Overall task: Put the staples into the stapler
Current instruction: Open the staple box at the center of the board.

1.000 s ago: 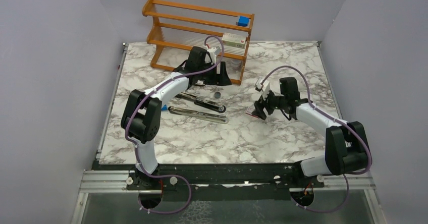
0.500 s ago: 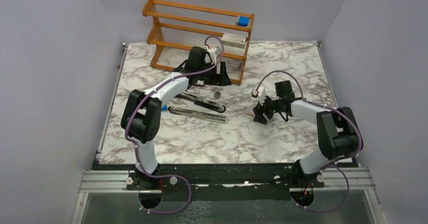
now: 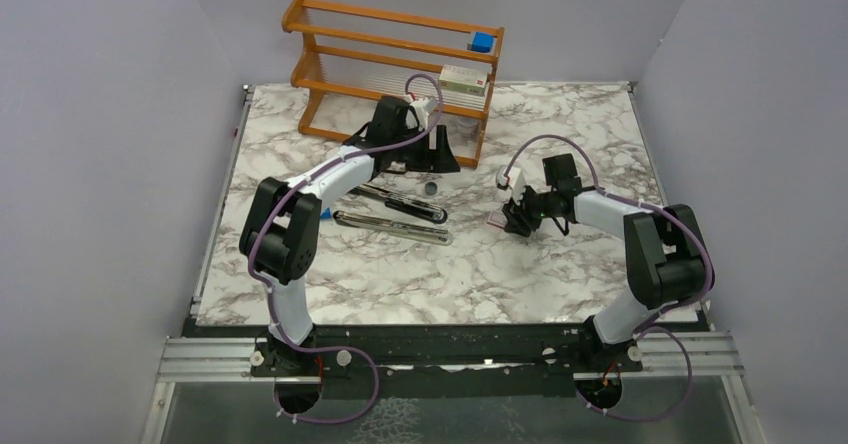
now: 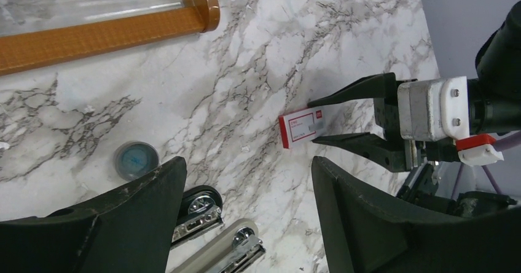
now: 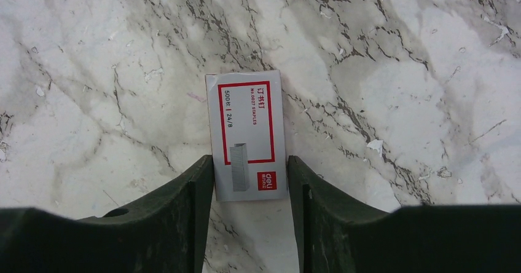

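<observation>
The stapler (image 3: 395, 215) lies opened out on the marble, a black bar and a silver bar side by side; the ends of both bars (image 4: 198, 213) show in the left wrist view. A small red-and-white box (image 5: 246, 125) of staples lies flat on the marble to the stapler's right. My right gripper (image 5: 250, 162) has come down over the box's near end, one finger touching each long side. The box (image 4: 301, 128) sticks out past that gripper's fingertips (image 4: 344, 94). My left gripper (image 4: 246, 168) hangs open above the stapler's right end, holding nothing.
A small round blue-lidded pot (image 4: 135, 160) sits just behind the stapler. A wooden rack (image 3: 400, 44) stands at the back, with a pale box (image 3: 465, 80) and a blue cube (image 3: 483, 41) on it. Grey walls close in on both sides.
The right arm has come down to the marble and its jaws have narrowed onto the sides of the red-and-white box. The left arm and the stapler have not moved.
</observation>
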`<state>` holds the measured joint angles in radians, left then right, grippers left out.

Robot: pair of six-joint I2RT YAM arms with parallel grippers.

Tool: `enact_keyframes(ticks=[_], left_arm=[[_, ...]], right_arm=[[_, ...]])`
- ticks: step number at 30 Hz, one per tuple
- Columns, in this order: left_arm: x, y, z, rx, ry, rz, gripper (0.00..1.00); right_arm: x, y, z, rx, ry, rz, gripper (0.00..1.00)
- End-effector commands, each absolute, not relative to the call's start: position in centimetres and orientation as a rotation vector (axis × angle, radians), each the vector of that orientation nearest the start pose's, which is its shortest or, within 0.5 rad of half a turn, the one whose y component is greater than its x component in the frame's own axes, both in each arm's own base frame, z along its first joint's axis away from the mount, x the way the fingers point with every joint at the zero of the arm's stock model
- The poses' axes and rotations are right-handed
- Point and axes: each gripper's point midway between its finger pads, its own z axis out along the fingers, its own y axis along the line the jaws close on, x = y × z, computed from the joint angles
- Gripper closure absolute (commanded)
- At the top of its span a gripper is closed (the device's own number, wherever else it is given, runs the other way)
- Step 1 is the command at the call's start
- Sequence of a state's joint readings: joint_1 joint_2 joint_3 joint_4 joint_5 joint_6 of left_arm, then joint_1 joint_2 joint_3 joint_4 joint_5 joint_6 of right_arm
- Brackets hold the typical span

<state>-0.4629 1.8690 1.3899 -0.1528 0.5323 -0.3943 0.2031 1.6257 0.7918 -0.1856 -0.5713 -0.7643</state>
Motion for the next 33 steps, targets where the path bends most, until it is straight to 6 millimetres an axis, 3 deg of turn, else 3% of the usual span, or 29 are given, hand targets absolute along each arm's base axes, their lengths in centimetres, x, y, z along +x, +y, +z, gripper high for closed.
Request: enact_keyframes(ticks=[1, 5, 11, 18, 27, 33], left_arm=[[38.7, -32.8, 15.4, 0.376, 2.243, -1.215, 0.24], [38.5, -33.9, 15.3, 0.352, 2.253, -1.25, 0.25], [38.1, -35.8, 14.3, 0.289, 2.291, -1.331, 0.36], [38.0, -37.3, 13.2, 0.253, 2.31, -1.389, 0.37], [37.6, -38.5, 12.3, 0.186, 2.328, -1.455, 0.45], [36.6, -40.1, 10.2, 0.221, 2.369, -1.426, 0.48]], right_arm=[[31.3, 12.5, -0.2, -1.353, 2.122, 0.459, 0.52], [31.2, 12.5, -0.3, -1.364, 2.121, 0.47, 0.56], [31.6, 12.5, -0.5, -1.352, 2.136, 0.46, 0.62], [31.7, 12.4, -0.7, -1.347, 2.15, 0.461, 0.69], [31.8, 12.4, -0.7, -1.341, 2.157, 0.461, 0.69], [32.0, 12.7, -0.2, -1.335, 2.135, 0.472, 0.69]])
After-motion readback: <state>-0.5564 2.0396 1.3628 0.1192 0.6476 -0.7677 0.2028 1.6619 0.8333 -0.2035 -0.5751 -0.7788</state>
